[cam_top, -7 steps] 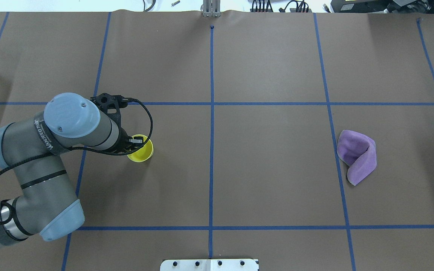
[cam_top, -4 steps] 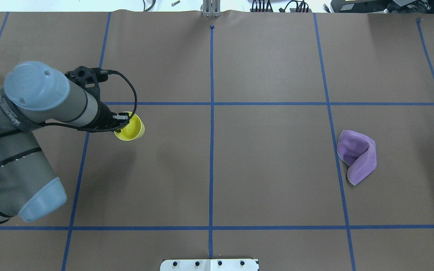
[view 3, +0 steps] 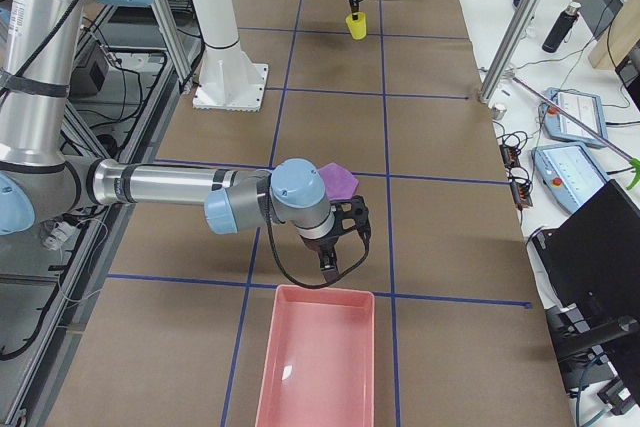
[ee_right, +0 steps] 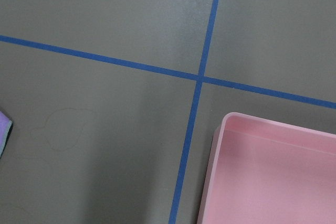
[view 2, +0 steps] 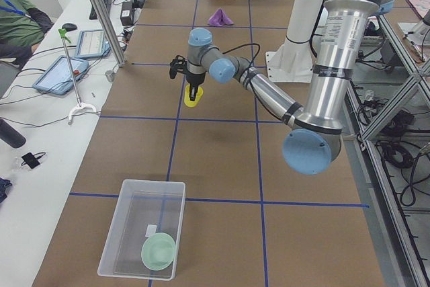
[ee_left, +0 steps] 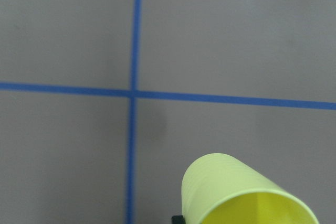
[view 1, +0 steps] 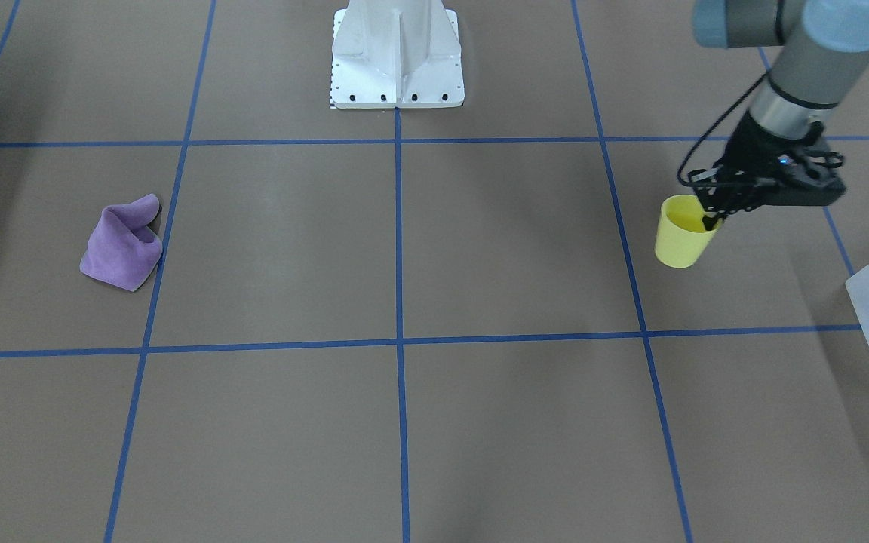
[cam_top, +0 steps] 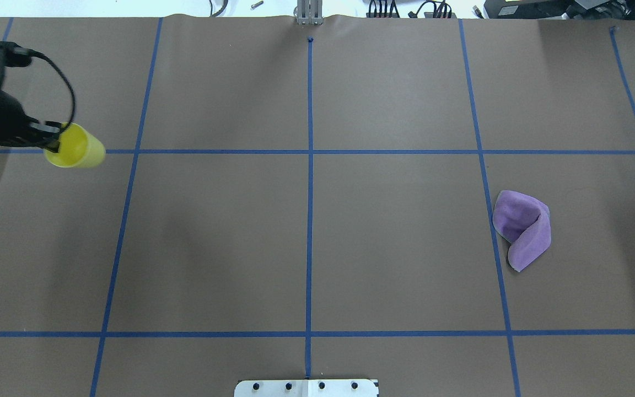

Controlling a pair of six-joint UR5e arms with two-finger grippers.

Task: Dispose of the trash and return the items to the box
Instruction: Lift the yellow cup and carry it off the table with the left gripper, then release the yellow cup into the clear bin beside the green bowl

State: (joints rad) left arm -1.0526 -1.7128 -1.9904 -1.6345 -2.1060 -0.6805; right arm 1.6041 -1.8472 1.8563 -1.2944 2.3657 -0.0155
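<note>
My left gripper (view 1: 710, 217) is shut on the rim of the yellow cup (view 1: 682, 235), one finger inside it and one outside, and holds it above the table. In the overhead view the cup (cam_top: 79, 148) hangs tilted at the far left from the gripper (cam_top: 53, 141). The left wrist view shows the cup's (ee_left: 241, 195) mouth at the bottom. The frosted box (view 2: 134, 213) stands at the table's left end, apart from the cup (view 2: 193, 97), with a pale green bowl (view 2: 159, 251) inside. My right gripper (view 3: 330, 265) hovers by the pink bin; I cannot tell whether it is open or shut.
A crumpled purple cloth (cam_top: 521, 226) lies on the right half of the table, beside the right arm (view 3: 180, 187). A pink bin (view 3: 315, 367) stands at the table's right end and shows in the right wrist view (ee_right: 273, 171). The robot's base plate (view 1: 397, 53) is mid-table at the robot's edge.
My left arm has carried the yellow cup to the left and away from the robot, toward the table's left end. The purple cloth has not moved.
</note>
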